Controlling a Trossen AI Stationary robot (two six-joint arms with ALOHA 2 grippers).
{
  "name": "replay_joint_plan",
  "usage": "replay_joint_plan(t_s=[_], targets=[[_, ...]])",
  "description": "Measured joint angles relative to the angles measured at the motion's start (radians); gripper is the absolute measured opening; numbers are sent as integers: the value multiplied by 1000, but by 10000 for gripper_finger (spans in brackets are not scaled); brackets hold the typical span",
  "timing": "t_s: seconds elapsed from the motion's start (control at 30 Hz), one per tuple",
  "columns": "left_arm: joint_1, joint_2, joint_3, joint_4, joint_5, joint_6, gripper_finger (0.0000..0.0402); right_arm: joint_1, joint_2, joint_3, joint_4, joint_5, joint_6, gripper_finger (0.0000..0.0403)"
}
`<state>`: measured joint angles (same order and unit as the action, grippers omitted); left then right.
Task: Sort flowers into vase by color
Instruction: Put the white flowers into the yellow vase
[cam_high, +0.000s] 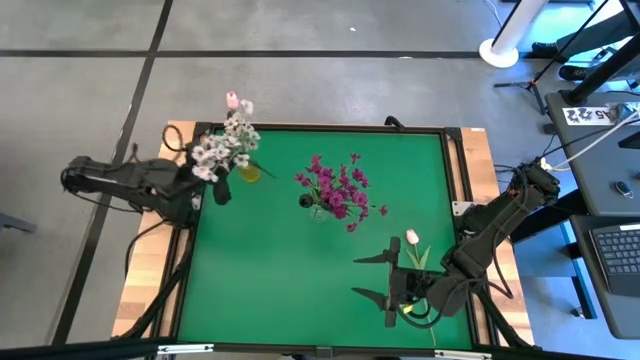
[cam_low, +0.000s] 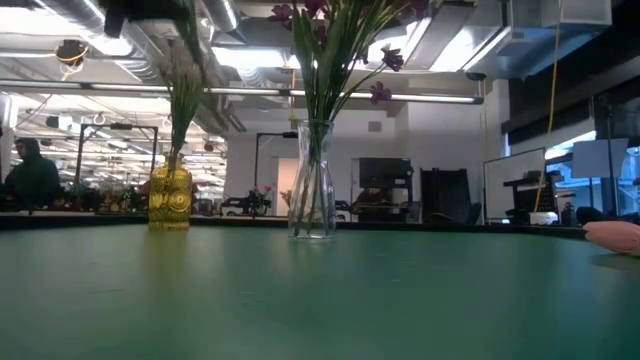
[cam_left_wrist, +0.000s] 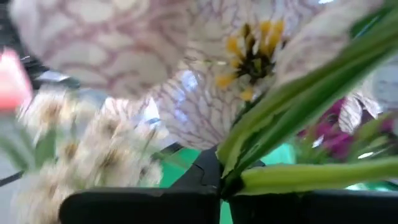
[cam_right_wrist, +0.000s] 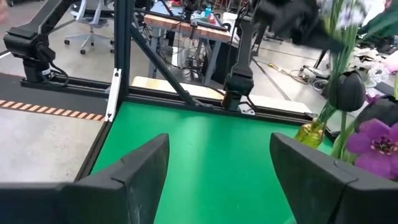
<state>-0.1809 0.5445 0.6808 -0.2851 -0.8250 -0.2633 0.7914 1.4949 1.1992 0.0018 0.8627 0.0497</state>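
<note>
A yellow vase (cam_high: 249, 173) (cam_low: 170, 200) at the far left holds white flowers (cam_high: 225, 148). A clear vase (cam_low: 312, 190) in the middle holds magenta flowers (cam_high: 338, 188). My left gripper (cam_high: 217, 190) (cam_left_wrist: 221, 194) is shut right beside the white flowers, with a veined white blossom (cam_left_wrist: 205, 68) and green leaves (cam_left_wrist: 292, 106) close before it. A pale pink tulip (cam_high: 412, 238) (cam_low: 615, 233) lies on the table at the near right. My right gripper (cam_high: 390, 283) (cam_right_wrist: 217, 177) hangs open above the table beside the tulip, with nothing between its fingers. My left gripper is shut, and a green leaf (cam_left_wrist: 231, 163) stands right at the seam between its fingertips. Whether the fingers pinch the leaf or it only passes in front of them, I cannot tell.
The green mat (cam_high: 290, 280) has open room at the near left and centre. A wooden table rim (cam_high: 145, 290) frames the mat. Desks and cables (cam_high: 600, 120) stand beyond the right edge.
</note>
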Motion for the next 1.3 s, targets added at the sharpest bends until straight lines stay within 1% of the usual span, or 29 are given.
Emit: replay_joint_plan(t_s=[0.17, 0.23, 0.27, 0.4, 0.57, 0.7, 1.0, 1.17, 1.23, 1.3], targets=[[-55, 5, 128, 1, 5, 85, 0, 0, 0, 0, -7, 0, 24, 276], [-69, 5, 174, 2, -11, 118, 0, 0, 0, 0, -7, 0, 25, 276], [-75, 5, 195, 3, -29, 138, 0, 0, 1, 0, -7, -1, 25, 276], [-83, 6, 266, 2, -160, 208, 0, 0, 1, 0, -7, -1, 25, 276], [-83, 6, 332, 2, -262, 268, 0, 0, 1, 0, -15, -1, 25, 276], [-83, 6, 364, 2, -322, 303, 0, 0, 1, 0, -32, -2, 37, 276], [-82, 5, 387, -1, -549, 363, 0, 0, 1, 0, -82, -2, 81, 276], [-82, 5, 387, -55, -557, 310, 0, 0, 2, 0, -81, -2, 81, 276], [-83, 5, 387, -122, -562, 277, 0, 0, 2, 0, -81, -2, 81, 276], [-82, 5, 387, -216, -595, 233, 0, 0, 2, 0, -81, -2, 81, 276]])
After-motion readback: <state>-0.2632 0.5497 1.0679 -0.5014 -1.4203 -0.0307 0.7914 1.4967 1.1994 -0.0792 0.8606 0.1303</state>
